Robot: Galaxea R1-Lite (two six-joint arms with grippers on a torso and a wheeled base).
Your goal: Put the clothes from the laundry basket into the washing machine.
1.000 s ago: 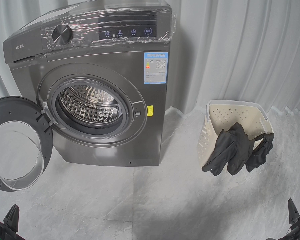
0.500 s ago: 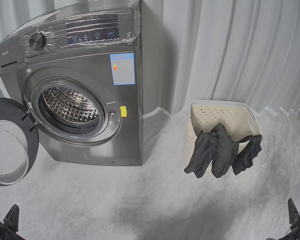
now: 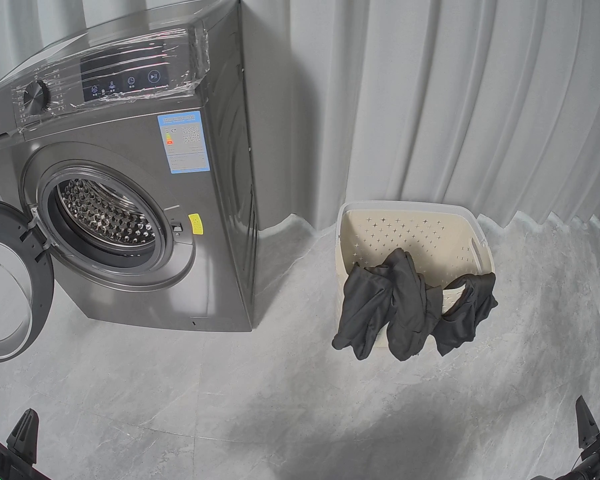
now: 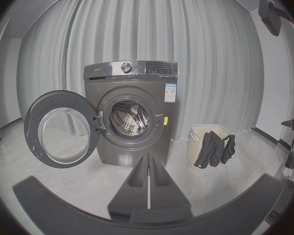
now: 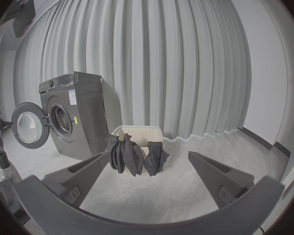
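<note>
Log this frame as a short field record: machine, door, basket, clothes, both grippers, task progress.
Machine: grey front-loading washing machine on a pale stone-look floor, before a white pleated curtain.
Door: round door swung wide open; no clothes visible in the steel drum.
Basket: cream perforated plastic laundry basket on the floor beside the machine, not touching it.
Clothes: dark garments draped over the basket's near rim.
Left gripper: shut, empty, facing the machine.
Right gripper: open, empty, facing the basket.
Progress: nothing picked up yet.

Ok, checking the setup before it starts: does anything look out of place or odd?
The clothes hang over the basket's front rim, down its outside toward the floor, not lying inside. Clear film wraps the washer's control panel.
</note>
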